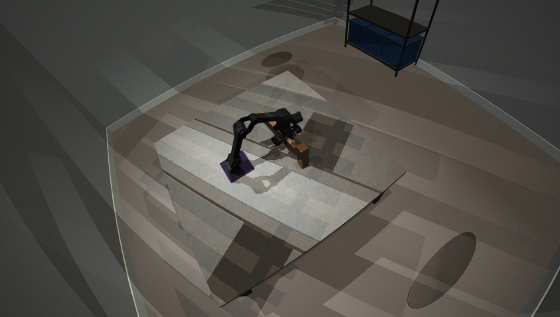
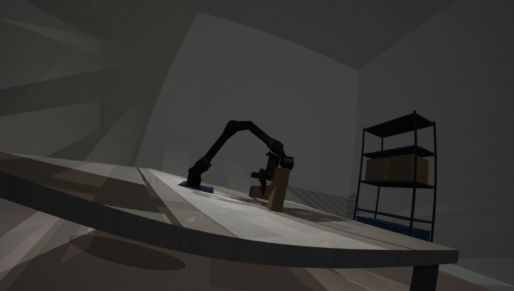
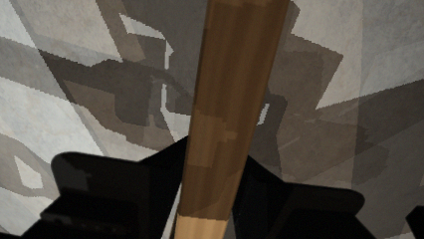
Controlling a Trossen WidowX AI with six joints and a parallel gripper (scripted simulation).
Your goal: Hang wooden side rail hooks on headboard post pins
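The wooden side rail [image 1: 271, 125] [image 2: 256, 191] [image 3: 226, 95] runs from behind the arm toward the headboard post. My gripper [image 1: 288, 137] [image 2: 263, 190] [image 3: 209, 142] is shut on the rail, one finger on each side of it. The headboard post [image 1: 302, 156] [image 2: 279, 191] is a short brown block standing upright on the table. In the top view the rail's near end appears right against the post or very close to it. The hooks, slot and pins do not show. I cannot tell whether the hooks sit on the pins or whether the far end touches the table.
The arm's purple base plate [image 1: 246, 166] [image 2: 206, 188] is on the table [image 1: 333, 214] [image 2: 324, 242], left of the post. Dark shadows cross the tabletop. A black shelf rack [image 1: 387, 19] [image 2: 414, 126] with bins stands away from the table.
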